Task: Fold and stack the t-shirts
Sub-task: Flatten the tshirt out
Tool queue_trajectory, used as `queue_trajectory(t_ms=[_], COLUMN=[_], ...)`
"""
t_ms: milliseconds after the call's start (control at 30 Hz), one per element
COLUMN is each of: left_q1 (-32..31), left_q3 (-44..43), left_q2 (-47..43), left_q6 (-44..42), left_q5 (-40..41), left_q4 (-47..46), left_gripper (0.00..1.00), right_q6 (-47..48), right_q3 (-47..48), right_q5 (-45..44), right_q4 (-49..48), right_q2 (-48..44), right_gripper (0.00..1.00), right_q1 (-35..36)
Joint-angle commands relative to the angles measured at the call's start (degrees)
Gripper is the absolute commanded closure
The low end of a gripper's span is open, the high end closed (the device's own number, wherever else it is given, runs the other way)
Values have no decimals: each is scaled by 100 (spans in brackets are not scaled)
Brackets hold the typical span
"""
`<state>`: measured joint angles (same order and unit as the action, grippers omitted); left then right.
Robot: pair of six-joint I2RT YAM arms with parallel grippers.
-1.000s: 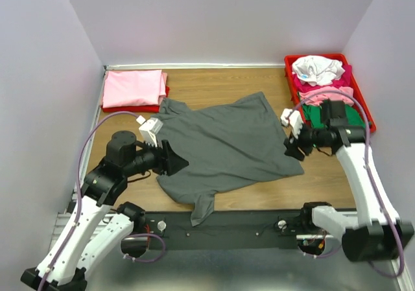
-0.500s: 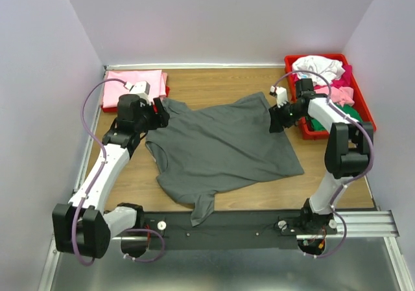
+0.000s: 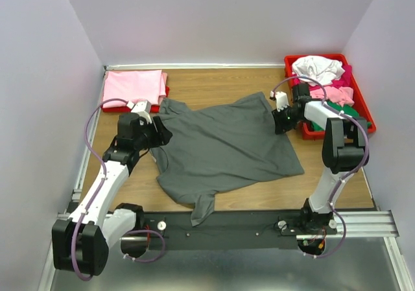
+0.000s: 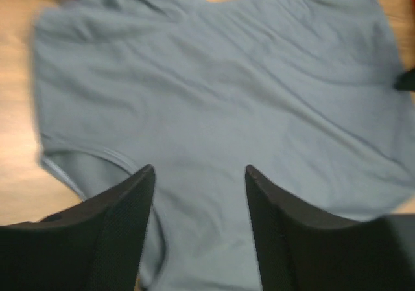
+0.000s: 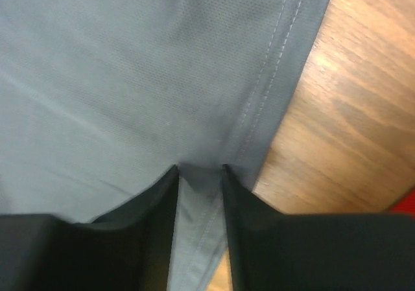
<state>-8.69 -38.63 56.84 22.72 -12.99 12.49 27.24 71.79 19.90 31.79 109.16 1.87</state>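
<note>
Progress: early. One pink t-shirt (image 3: 133, 87) lay folded at the far left corner of the counter (image 3: 214, 83), on a folded red one. The dark grey t-shirt (image 3: 224, 145) lay spread flat, unfolded, mid-counter, one sleeve hanging toward the near edge. A heap of t-shirts (image 3: 319, 70) (white, pink, magenta, green) sat loose in the far-right red tray (image 3: 366, 119). Judged: first fold of the grey one not yet made; the heap all left to do.

Left arm: reached forward along the left side, elbow low. Left claw (image 3: 157, 130) just over the shirt's left shoulder area. In the wrist view, fingers (image 4: 117, 239) stood wide apart above the cloth, nothing between them.

Right arm: folded back sharply, forearm pointing left from beside the tray. Right claw (image 3: 280, 119) at the shirt's right edge. In the wrist view, fingers (image 5: 159, 226) drawn to a narrow gap with the stitched hem puckered between them; read as pinching the hem, low against the counter
</note>
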Motion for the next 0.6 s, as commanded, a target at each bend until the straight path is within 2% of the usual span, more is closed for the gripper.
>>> queue_trajectory(t_ms=[0,33,133,200,367,400,500,533,567], left_q1=[16,16,8,-1,-580,-973,-1634,-1958,-2057], left_q3=[321,443,654,743,1112,1130,1182,1209,1218], left_q2=[-173,-251,-384,-428,-437,-393,-121,106,230], left_q6=[653,759,1059,1242,2024,2156,2728,2903,2948], left_q5=[-765,-1027,-1327,-1355,-1075,-943,-284,-109,-63], left_q4=[-10,-10,51,139,175,183,166,114,104], left_gripper=[38,38,40,40,41,41,41,41,41], right_q6=[228,368,667,799,1107,1125,1108,1064,1046], right_q3=[-604,-709,-1113,-1429,-1861,-1905,-1871,-1688,-1547], right_q5=[-627,-758,-1048,-1189,-1471,-1472,-1261,-1069,-954], right_q4=[169,283,512,617,1004,1031,1171,1267,1320], right_q2=[-61,-227,-640,-861,-1379,-1537,-1776,-1898,-1960], right_gripper=[69,74,78,79,79,78,71,63,60], right_q1=[-11,-11,-2,-11,-11,-11,-11,-2,-2])
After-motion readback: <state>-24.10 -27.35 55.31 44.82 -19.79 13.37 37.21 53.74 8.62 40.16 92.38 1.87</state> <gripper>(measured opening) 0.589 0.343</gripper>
